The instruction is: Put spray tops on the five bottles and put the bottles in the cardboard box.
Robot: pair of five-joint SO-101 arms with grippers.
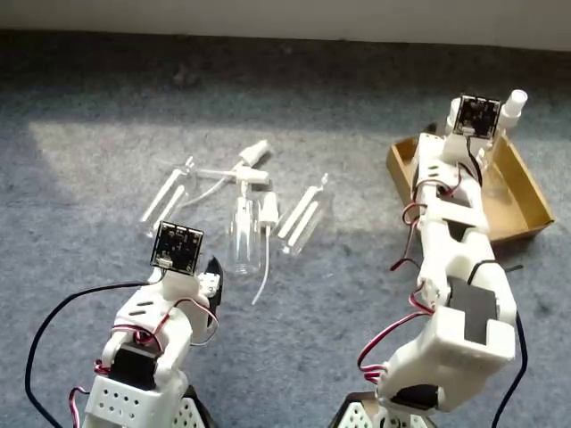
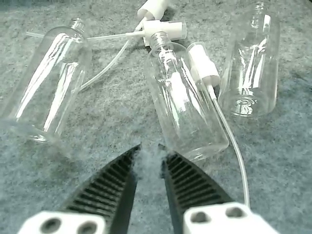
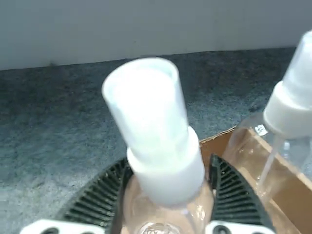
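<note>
Your right tool point(image 3: 168, 170) is clamped on a capped bottle point(image 3: 153, 122), held over the far end of the box point(image 1: 526, 201). A second capped bottle point(image 3: 292, 97) is in the box. Your left tool point(image 2: 151, 152) hangs low over the counter point(image 2: 107, 117), jaws slightly apart and empty, near the base of the middle one of three uncapped bottles point(image 2: 187, 107) lying there. Loose spray tops point(image 2: 202, 61) lie among them.

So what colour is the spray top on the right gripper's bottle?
The spray top is white, clearest in the right wrist view.
</note>
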